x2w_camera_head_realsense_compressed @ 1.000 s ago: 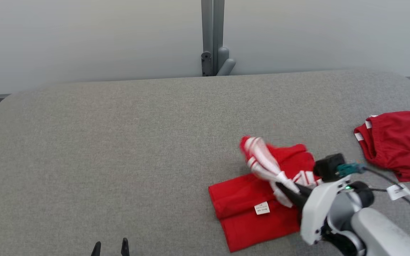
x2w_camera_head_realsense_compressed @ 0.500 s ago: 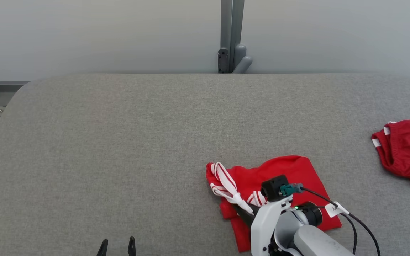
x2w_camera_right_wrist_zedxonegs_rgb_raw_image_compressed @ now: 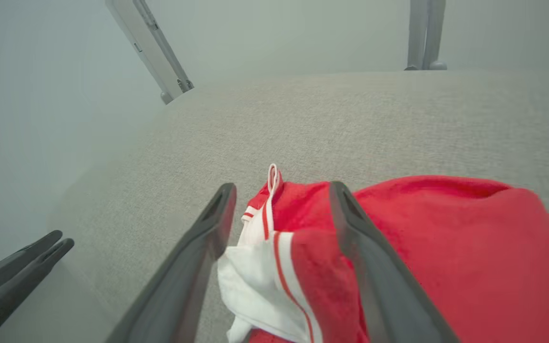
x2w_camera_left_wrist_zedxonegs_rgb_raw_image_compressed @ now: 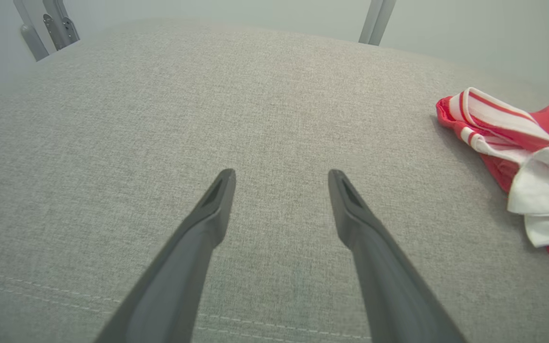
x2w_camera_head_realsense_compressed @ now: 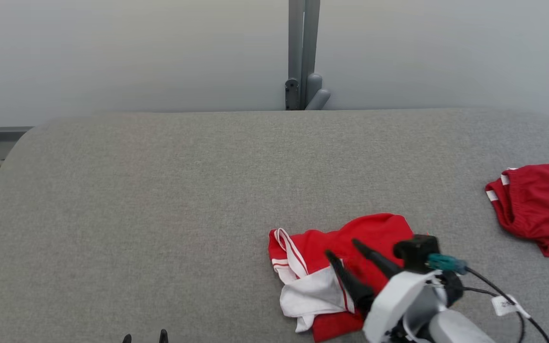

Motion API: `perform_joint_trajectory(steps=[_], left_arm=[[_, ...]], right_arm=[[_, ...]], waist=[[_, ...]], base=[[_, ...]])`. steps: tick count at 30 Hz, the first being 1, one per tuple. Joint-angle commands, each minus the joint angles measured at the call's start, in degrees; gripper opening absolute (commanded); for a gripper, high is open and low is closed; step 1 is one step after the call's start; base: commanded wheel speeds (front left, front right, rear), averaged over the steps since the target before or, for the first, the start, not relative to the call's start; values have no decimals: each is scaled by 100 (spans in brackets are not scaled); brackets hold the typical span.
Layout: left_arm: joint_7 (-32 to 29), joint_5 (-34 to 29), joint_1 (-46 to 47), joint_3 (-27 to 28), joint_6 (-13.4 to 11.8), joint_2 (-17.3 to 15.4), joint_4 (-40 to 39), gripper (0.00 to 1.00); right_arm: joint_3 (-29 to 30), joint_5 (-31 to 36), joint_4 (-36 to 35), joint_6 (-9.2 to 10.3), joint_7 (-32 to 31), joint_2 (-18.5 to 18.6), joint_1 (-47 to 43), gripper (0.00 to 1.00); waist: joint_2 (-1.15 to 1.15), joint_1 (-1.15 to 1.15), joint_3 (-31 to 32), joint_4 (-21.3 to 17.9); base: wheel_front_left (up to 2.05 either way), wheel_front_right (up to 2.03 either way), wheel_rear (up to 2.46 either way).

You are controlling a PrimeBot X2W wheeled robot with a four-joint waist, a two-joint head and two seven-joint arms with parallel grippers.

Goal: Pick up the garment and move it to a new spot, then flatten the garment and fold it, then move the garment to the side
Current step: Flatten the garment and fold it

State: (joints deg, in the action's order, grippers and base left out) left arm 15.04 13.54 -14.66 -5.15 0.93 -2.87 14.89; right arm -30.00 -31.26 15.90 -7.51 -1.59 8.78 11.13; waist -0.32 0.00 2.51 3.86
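Observation:
A red garment (x2w_camera_head_realsense_compressed: pixel 379 228) with white stripes and a white panel lies folded over and rumpled on the grey padded table (x2w_camera_head_realsense_compressed: pixel 160 200), near its front edge, right of centre. My right gripper (x2w_camera_head_realsense_compressed: pixel 342 248) hovers open just over the garment, holding nothing; in the right wrist view the right gripper (x2w_camera_right_wrist_zedxonegs_rgb_raw_image_compressed: pixel 282 188) has its fingers either side of the striped edge of the garment (x2w_camera_right_wrist_zedxonegs_rgb_raw_image_compressed: pixel 422 228). Low at the front left, my left gripper (x2w_camera_head_realsense_compressed: pixel 144 337) is open, and in its own view the left gripper (x2w_camera_left_wrist_zedxonegs_rgb_raw_image_compressed: pixel 281 176) stands over bare table, well left of the garment (x2w_camera_left_wrist_zedxonegs_rgb_raw_image_compressed: pixel 508 143).
A second red garment (x2w_camera_head_realsense_compressed: pixel 536 209) lies crumpled at the table's right edge. A grey post (x2w_camera_head_realsense_compressed: pixel 303 52) stands behind the far edge against a pale wall. The left half of the table is bare fabric. My left gripper (x2w_camera_right_wrist_zedxonegs_rgb_raw_image_compressed: pixel 17 267) shows at the lower left of the right wrist view.
My right gripper was shut on the garment's white striped part and carried it leftward over the red body; now it has let go and is open. The camera also shifted.

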Motion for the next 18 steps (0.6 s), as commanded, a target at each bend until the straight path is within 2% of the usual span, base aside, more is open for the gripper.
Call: perform_joint_trajectory(steps=[1, 5, 9, 14, 18], left_arm=[[15, 10, -83, 22, -10, -7, -34, 100], [15, 47, -130, 21, -32, -7, -78, 100], [15, 82, -157, -5, -55, -7, -97, 100], [15, 105, -156, -16, -79, -8, -96, 100], [15, 93, -182, -8, -61, -8, -93, 100]], right_arm=[[202, 96, -189, 4, 82, 129, -203, 100], [1047, 291, -714, 2, 267, 300, -763, 100], [1954, 966, -873, 2, 683, 442, -1259, 100], [3005, 1707, -602, 2, 1363, 306, -1805, 100], [3577, 2176, -239, 3, 1643, 153, -2106, 100]], waist=[[32, 0, 91, -133], [32, 0, 165, -292], [32, 0, 214, -419], [32, 0, 273, -517], [32, 0, 332, -564]], base=[[0, 0, 0], [0, 0, 0], [0, 0, 0], [0, 0, 0], [0, 0, 0]])
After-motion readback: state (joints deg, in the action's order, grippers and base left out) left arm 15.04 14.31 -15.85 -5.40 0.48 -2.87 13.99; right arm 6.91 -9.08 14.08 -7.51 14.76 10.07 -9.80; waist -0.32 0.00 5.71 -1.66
